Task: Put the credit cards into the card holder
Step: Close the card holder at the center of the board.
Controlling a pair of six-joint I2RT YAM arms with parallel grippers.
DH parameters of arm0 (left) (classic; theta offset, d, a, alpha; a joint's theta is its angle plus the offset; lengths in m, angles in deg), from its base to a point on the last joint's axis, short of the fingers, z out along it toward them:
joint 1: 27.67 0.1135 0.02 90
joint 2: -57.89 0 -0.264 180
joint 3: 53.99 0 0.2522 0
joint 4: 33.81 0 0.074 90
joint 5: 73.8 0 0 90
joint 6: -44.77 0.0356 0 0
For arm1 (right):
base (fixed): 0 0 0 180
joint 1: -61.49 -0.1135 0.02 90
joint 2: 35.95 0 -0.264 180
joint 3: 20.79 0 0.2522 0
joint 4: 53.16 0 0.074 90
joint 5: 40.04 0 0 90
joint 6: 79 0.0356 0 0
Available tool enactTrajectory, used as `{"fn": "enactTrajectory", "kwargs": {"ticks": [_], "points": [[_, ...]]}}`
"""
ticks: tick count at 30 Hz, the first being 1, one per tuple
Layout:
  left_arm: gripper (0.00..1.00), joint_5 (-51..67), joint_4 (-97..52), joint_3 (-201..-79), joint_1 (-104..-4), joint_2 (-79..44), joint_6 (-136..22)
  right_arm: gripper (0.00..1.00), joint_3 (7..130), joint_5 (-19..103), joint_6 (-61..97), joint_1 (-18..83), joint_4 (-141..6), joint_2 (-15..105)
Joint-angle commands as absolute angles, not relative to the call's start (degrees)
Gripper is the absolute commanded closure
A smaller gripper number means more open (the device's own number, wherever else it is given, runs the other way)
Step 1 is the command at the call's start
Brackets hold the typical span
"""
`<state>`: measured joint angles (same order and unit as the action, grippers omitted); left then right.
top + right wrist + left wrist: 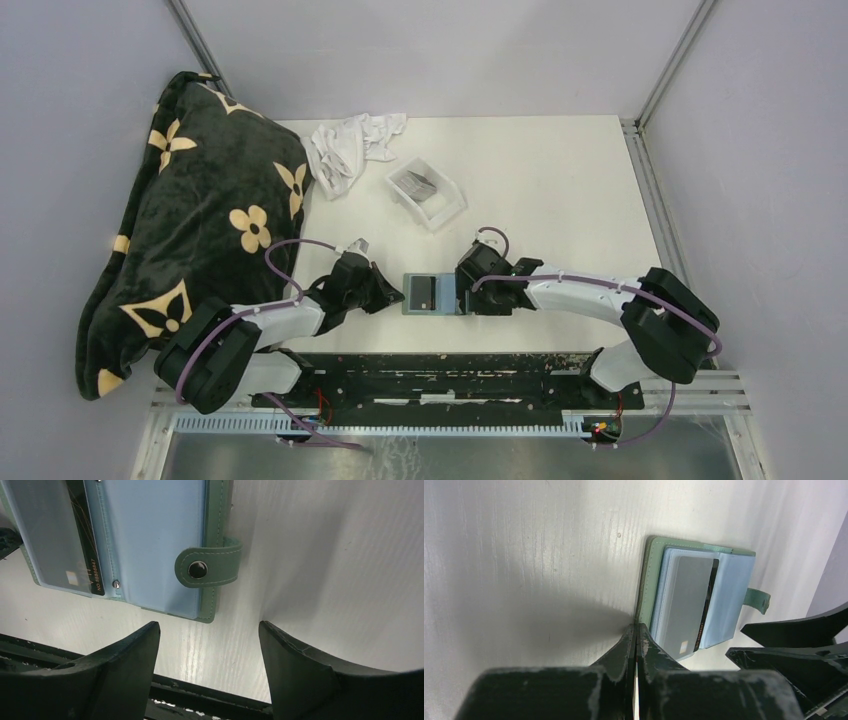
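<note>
Green card holder (731,595) open, one credit card (689,605) inside.

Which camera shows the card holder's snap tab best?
The right wrist view: the snap tab is close, its metal stud plain. The left wrist shows it small, stud unseen; the top view, not at all.

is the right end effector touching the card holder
Apart. The right wrist view shows the right end effector open, with bare table between both fingertips and the card holder's near edge.
</note>
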<state>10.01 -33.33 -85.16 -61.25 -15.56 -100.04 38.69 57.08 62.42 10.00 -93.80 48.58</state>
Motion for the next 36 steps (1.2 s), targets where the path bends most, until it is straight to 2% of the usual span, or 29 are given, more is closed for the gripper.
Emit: {"fn": "enactTrajectory", "kwargs": {"ticks": [1, 7, 16, 22, 36], "points": [[0.96, 10.93, -26.79, -85.24, -61.56, -15.87, -98.61, 0.22, 35.07, 54.95, 66.89, 10.86, -82.12, 46.5], [0.96, 11.08, -26.13, -85.24, -61.55, -14.62, -98.59, 0.27, 26.62, 48.19, 72.35, 15.59, -69.4, 46.24], [0.96, 10.59, -26.73, -86.05, -61.52, -12.33, -100.24, 0.36, 24.63, 41.97, 74.34, 17.33, -62.94, 50.65], [0.96, 10.44, -26.88, -87.81, -61.52, -7.72, -100.6, 0.44, 25.22, 40.47, 73.87, 17.54, -62.03, 52.33], [0.96, 7.29, -33.85, -89.59, -61.55, -4.27, -102.12, 0.52, 27.03, 40.6, 71.58, 17.76, -65.23, 51.83]]}}
